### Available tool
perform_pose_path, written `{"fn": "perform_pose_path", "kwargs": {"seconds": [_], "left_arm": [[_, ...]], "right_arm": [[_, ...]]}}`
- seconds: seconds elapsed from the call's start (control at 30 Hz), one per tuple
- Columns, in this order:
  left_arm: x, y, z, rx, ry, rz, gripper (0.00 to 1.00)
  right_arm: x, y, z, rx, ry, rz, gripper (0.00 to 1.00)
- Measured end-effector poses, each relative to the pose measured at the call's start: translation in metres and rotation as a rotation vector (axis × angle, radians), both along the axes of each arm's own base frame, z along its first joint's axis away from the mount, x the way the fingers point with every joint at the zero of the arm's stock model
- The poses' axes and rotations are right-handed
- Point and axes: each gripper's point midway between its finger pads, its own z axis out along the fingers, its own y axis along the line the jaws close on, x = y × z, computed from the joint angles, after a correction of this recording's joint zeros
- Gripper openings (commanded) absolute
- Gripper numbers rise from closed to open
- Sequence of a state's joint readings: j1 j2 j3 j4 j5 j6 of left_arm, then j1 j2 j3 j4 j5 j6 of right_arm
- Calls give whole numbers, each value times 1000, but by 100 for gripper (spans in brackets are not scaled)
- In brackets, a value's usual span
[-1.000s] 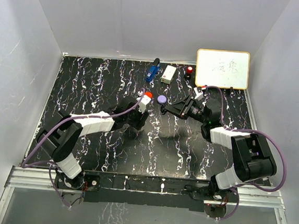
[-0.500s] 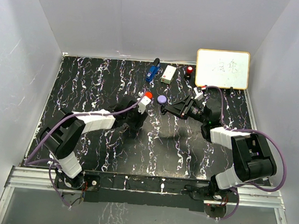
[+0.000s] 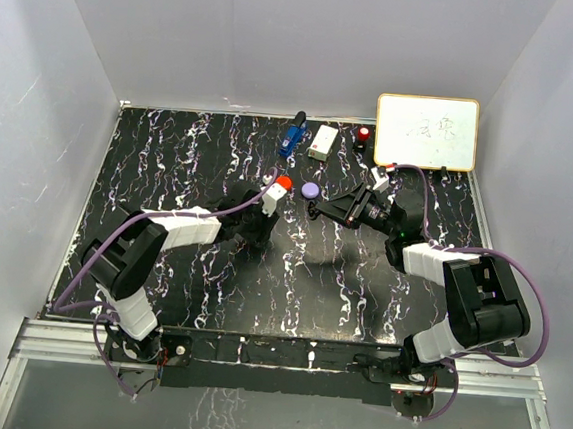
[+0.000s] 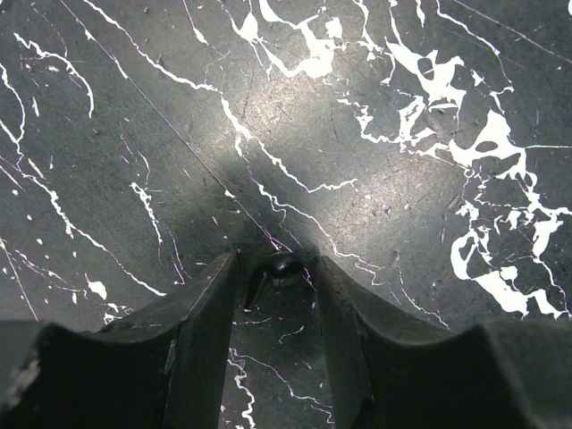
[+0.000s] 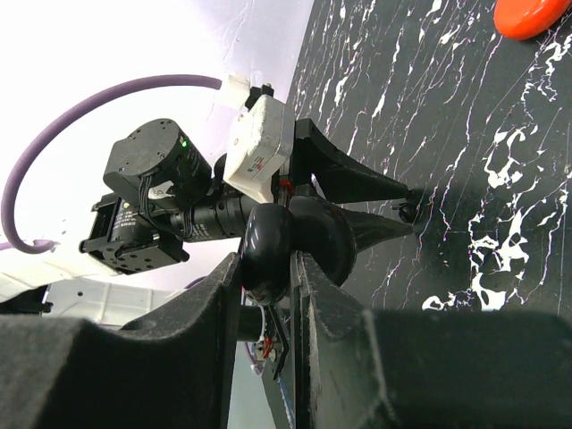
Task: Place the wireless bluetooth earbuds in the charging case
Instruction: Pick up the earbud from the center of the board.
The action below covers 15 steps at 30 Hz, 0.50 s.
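One of the earbuds, a black one (image 4: 279, 266), lies on the black marbled table (image 4: 375, 134). My left gripper (image 4: 275, 268) stands low over it, one finger on each side, with narrow gaps showing, so it is open around the bud. The right wrist view shows the same fingertips (image 5: 404, 190) and the bud (image 5: 407, 213) from the side. My right gripper (image 5: 266, 268) is shut on the black round charging case (image 5: 273, 237), held off the table with its lid hinged open. In the top view the right gripper (image 3: 319, 209) hovers right of the left wrist.
A red round case (image 3: 283, 181) and a lavender one (image 3: 311, 191) sit mid-table. At the back stand a blue object (image 3: 293, 135), a white box (image 3: 323, 142), a small red item (image 3: 363, 134) and a whiteboard (image 3: 426, 131). White walls enclose the table.
The left forearm has swung a little toward the table's middle and its jaws have narrowed around the black earbud. The right arm and the case have stayed still.
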State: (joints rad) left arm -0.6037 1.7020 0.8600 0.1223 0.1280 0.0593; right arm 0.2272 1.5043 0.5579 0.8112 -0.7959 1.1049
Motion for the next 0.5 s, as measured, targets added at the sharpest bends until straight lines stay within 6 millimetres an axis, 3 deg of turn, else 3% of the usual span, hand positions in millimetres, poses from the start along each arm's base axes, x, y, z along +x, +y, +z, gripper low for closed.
{"fn": "perform_pose_path", "kwargs": {"seconds": [0.5], "left_arm": [[1, 0, -1, 9, 14, -7, 37]], "right_arm": [[0, 0, 0, 1, 0, 0, 0]]}}
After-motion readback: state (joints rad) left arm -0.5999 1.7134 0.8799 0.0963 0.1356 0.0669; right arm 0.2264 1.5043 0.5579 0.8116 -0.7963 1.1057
